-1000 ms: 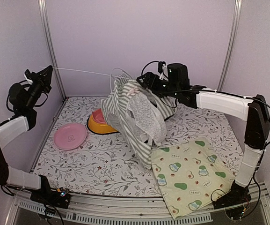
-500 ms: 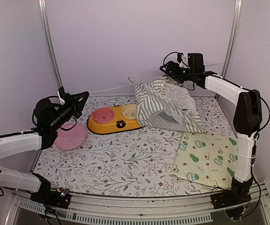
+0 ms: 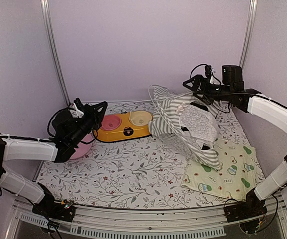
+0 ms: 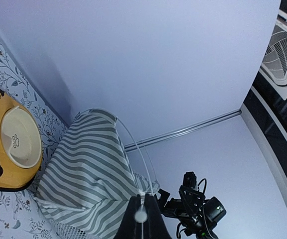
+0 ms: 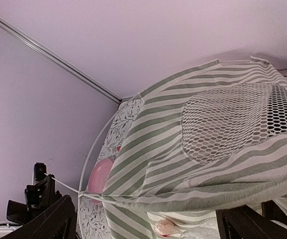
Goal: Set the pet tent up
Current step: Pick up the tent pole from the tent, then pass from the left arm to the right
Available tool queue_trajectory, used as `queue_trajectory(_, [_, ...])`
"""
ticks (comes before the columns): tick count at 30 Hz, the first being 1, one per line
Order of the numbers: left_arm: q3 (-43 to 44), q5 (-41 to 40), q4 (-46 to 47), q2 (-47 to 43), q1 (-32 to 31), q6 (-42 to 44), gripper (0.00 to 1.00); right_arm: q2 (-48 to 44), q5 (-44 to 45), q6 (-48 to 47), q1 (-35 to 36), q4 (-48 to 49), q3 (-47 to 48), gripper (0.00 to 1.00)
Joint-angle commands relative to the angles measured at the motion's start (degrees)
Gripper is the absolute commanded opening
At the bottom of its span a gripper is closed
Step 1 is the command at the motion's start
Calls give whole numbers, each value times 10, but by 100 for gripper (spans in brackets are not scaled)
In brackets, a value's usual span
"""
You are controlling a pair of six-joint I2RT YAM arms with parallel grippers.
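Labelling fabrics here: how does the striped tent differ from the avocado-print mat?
The pet tent is green-and-white striped; the mat is pale yellow with avocado prints. The pet tent is bunched and raised, with a mesh window; the mat lies flat. Both are fabric.

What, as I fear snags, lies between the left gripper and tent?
In the top view, the orange double bowl stands between the left gripper and the pet tent; the left wrist view shows a white pole bridging them.
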Motion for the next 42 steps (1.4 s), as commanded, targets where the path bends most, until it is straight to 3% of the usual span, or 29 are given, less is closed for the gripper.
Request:
queue_trajectory(1, [12,13,36,8,-19,6,0,-74,-27,43,10,54,-75,100])
queue_trajectory(6, [17,14,37,-3,-21,7,0,-101,-44,71,18,55,-122,100])
queue_trajectory(11, [23,5,28,-20,-22,14,0,-99,-60,33,21,-31,-88,100])
queue_trajectory(14, [30,13,29,-19,-21,14,0,-113,-52,49,75,-12,-87,99])
queue_trajectory(23, [35,39,42,-15,-28,-7,0,-18,71,151,271,166,-60,94])
queue_trajectory(36, [21,61,28,-43,-32,-54,0,179,247,165,317,450,5,81])
queue_trajectory(42, [21,57,15,-54,-32,-83,0,224,292,143,333,502,48,75])
